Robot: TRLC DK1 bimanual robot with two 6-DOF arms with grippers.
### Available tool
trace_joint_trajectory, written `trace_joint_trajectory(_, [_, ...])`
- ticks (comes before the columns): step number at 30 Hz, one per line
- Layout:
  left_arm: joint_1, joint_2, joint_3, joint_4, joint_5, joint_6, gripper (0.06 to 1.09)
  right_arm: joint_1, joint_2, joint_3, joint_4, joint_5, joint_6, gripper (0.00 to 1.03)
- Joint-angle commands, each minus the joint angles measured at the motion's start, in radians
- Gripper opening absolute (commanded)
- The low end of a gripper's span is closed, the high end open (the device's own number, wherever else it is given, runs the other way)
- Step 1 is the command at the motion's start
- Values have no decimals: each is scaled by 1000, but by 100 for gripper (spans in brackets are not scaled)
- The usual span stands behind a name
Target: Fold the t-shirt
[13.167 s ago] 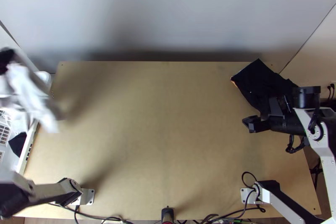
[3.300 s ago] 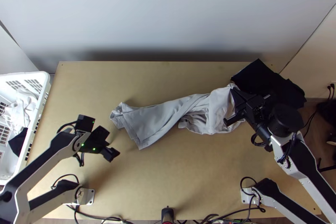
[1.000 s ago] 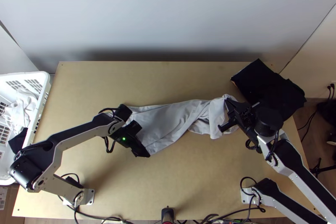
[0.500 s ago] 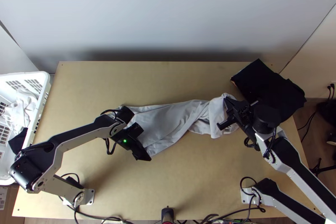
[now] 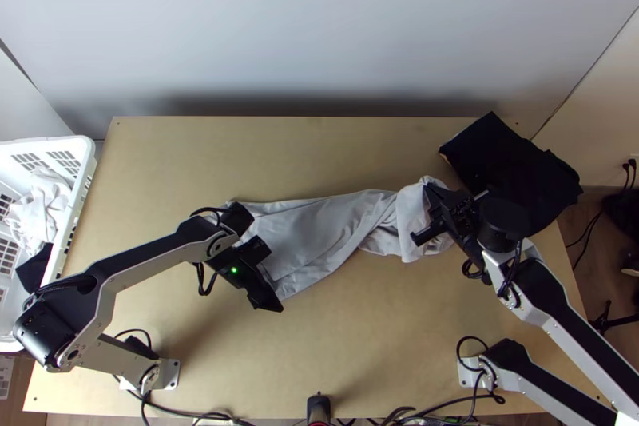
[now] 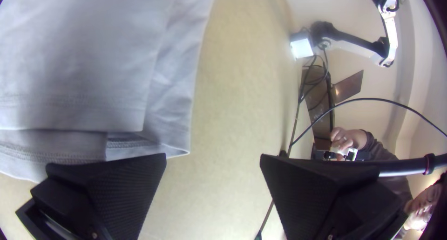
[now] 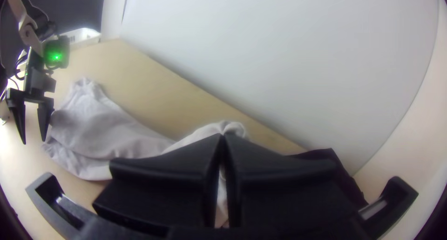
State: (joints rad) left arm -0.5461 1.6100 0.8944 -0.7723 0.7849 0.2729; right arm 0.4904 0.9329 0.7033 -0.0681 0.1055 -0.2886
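T-shirt [image 5: 319,226] end bunched — pinched in R end effector [image 5: 432,193].

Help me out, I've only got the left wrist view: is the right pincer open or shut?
Observer: Shut. The right pincer has its fingers together on the bunched end of the light grey t-shirt.
Operator: Got it. Is there any other cloth on the table?
Observer: Yes, a dark cloth lies at the table's far right corner, just beyond the right pincer.
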Motion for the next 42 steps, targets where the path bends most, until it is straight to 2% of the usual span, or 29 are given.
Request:
trace_joint_trajectory(1, [-14, 19, 11, 27, 1, -4, 104, 0, 6, -7, 7, 0, 6, 3])
trace_joint_trajectory(11, [-58, 117, 61, 30, 19, -14, 104, -3, -6, -8, 1, 0, 3, 3])
trace_joint_trajectory(16, [-60, 111, 64, 77, 40, -26, 101, -3, -6, -13, 2, 0, 8, 3])
trace_joint_trajectory(18, [-61, 108, 64, 102, 47, -29, 83, -1, -3, -16, 2, 0, 11, 3])
trace_joint_trajectory(21, [-60, 114, 60, 174, 43, -98, 39, -1, 1, -13, 5, 0, 11, 3])
trace_joint_trajectory(22, [-60, 116, 58, 188, 40, -110, 30, -1, 3, -10, 5, 0, 11, 3])
trace_joint_trajectory(23, [-61, 116, 58, 199, 37, -109, 27, -3, 6, -5, 5, 0, 11, 3])
trace_joint_trajectory(24, [-66, 116, 57, 209, 33, -109, 19, -4, 9, 1, 5, 0, 11, 3])
trace_joint_trajectory(25, [-72, 111, 51, 225, 31, -106, 9, -7, 10, 5, 5, 0, 11, 3])
trace_joint_trajectory(33, [-18, 51, 26, 232, 33, -93, 9, -10, 12, 21, 4, 0, 12, 3])
trace_joint_trajectory(37, [89, -79, 89, 153, 34, -78, 9, -15, 9, 42, 2, -1, 34, 3])
trace_joint_trajectory(42, [186, -285, 232, 143, 31, -184, 9, -24, -26, 73, -32, -1, 77, 3])
